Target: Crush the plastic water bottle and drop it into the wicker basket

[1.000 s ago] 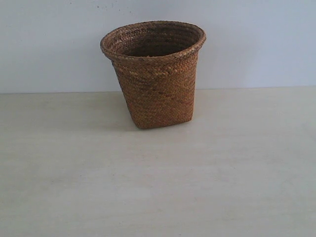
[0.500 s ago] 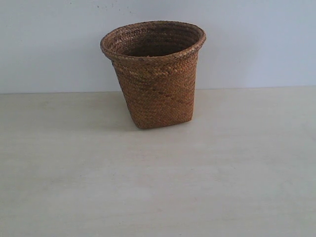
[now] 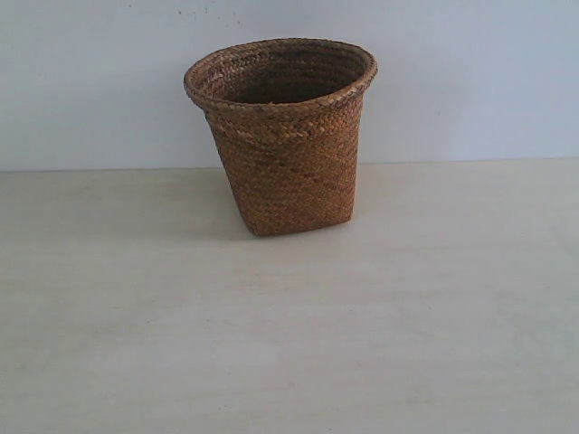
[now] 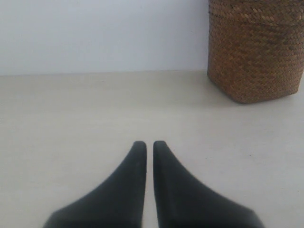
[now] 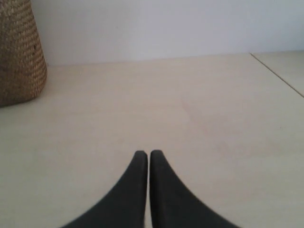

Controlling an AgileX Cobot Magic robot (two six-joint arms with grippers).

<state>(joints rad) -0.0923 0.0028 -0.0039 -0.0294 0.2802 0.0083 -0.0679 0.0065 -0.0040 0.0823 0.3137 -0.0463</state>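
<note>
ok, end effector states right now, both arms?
Left end effector: closed, holding nothing.
Right end effector: closed, holding nothing.

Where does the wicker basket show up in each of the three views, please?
Exterior view: the basket stands whole, mid-picture, towards the back of the table.
Left wrist view: only its lower wall and base show, beyond the shut left claw, cut by the frame.
Right wrist view: a sliver of its side shows, beyond the shut right claw.
Shared landmark: the seam where table meets wall, behind the basket.
</note>
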